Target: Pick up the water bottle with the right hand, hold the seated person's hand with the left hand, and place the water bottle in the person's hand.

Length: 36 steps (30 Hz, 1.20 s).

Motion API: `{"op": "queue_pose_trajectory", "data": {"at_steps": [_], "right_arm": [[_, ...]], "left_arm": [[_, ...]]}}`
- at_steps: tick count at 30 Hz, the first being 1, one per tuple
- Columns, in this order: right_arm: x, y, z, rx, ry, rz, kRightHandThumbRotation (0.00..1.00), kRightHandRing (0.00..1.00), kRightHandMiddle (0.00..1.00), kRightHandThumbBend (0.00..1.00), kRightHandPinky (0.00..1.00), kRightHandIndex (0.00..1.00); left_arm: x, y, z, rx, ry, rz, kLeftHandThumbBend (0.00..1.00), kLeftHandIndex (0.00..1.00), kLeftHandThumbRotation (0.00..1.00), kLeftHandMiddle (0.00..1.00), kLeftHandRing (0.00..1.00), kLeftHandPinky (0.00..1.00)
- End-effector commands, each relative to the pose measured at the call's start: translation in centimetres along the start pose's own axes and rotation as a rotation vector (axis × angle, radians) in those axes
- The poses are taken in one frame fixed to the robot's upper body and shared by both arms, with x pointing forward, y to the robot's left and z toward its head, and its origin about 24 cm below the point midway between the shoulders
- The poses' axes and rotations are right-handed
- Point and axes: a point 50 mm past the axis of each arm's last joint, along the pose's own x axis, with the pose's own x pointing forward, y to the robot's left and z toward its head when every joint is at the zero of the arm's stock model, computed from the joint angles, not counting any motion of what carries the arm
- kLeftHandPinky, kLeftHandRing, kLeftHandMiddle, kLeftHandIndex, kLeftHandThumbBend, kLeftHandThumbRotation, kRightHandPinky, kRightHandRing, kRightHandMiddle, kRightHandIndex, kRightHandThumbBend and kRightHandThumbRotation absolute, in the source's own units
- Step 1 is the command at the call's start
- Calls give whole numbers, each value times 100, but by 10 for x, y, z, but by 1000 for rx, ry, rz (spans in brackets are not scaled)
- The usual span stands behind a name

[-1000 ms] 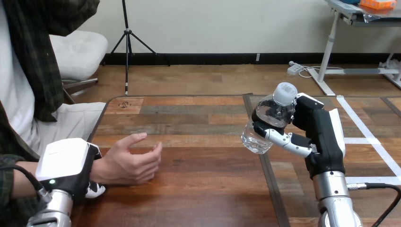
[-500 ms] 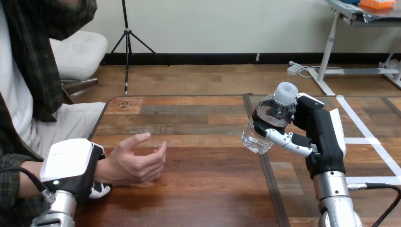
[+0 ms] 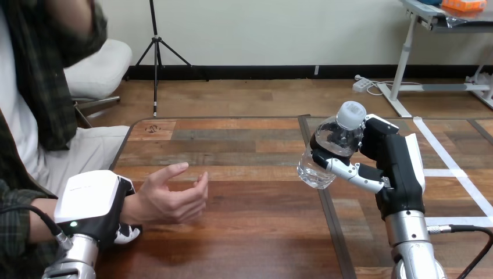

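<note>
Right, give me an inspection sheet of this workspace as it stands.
Surface: wooden table, plank top with a dark seam running front to back.
Job's things: water bottle, clear with a white cap, tilted, held above the table's right part, well apart from the person's hand. That hand rests on the table at the left, fingers loosely curled, holding nothing.
Clutter: nothing seen.
Hands: left hand wrapped over the person's wrist, a finger showing beneath it. Right hand has its fingers curled round the water bottle.
Cables: a black one at each robot arm, white cords on the floor behind.
Surroundings: person seated at the table's left side.
</note>
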Motion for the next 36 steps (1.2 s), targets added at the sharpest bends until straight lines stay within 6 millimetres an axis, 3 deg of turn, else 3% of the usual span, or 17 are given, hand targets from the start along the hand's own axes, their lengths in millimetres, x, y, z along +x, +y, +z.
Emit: {"op": "queue_pose_trajectory", "data": {"at_steps": [1,36], "right_arm": [[29,-6,27,-3,-141,-26,0,43,50,74,38,51],[31,2,35,27,-187,-3,0,43,49,74,38,51]], "left_arm": [[4,-1,10,-12,-29,-4,79,45,0,46,43,40],[4,5,18,-46,-76,33,77,43,0,43,40,38]]}}
